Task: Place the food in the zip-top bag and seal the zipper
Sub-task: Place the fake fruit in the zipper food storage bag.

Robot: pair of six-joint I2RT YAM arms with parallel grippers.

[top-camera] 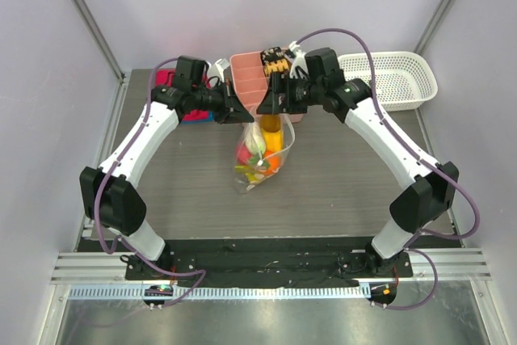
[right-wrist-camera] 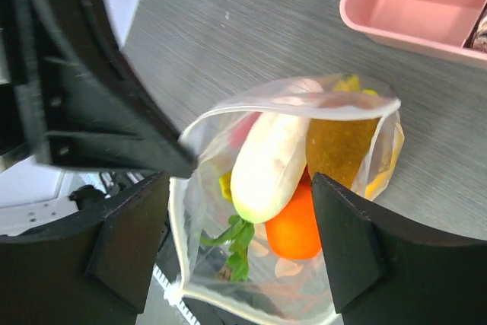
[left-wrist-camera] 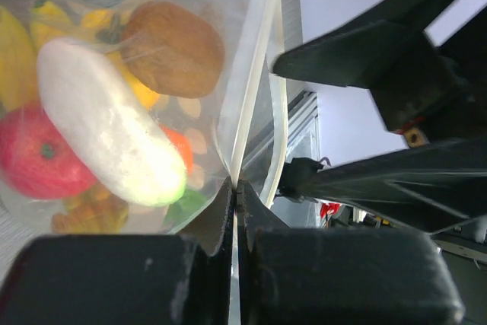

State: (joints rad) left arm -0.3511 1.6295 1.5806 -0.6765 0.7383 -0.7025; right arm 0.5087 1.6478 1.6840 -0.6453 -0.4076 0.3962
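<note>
The clear zip-top bag [top-camera: 260, 157] hangs over the middle of the table, its bottom on the surface. It holds the food: a white-and-green piece [left-wrist-camera: 106, 135], a brown fruit [left-wrist-camera: 171, 47], a red apple [left-wrist-camera: 34, 154], an orange [right-wrist-camera: 293, 226] and yellow bananas [left-wrist-camera: 14, 43]. My left gripper [left-wrist-camera: 237, 188] is shut on the bag's top edge, pinching the pale zipper [left-wrist-camera: 253, 74]. My right gripper [right-wrist-camera: 240, 245] stands open, one finger on each side of the bag [right-wrist-camera: 289, 195]. The bag's mouth gapes open beneath it.
A pink divided tray [top-camera: 246, 78] lies just behind the grippers, and its corner shows in the right wrist view [right-wrist-camera: 411, 5]. A white mesh basket [top-camera: 392, 78] stands at the back right. A red and blue object [top-camera: 179, 103] lies at the back left.
</note>
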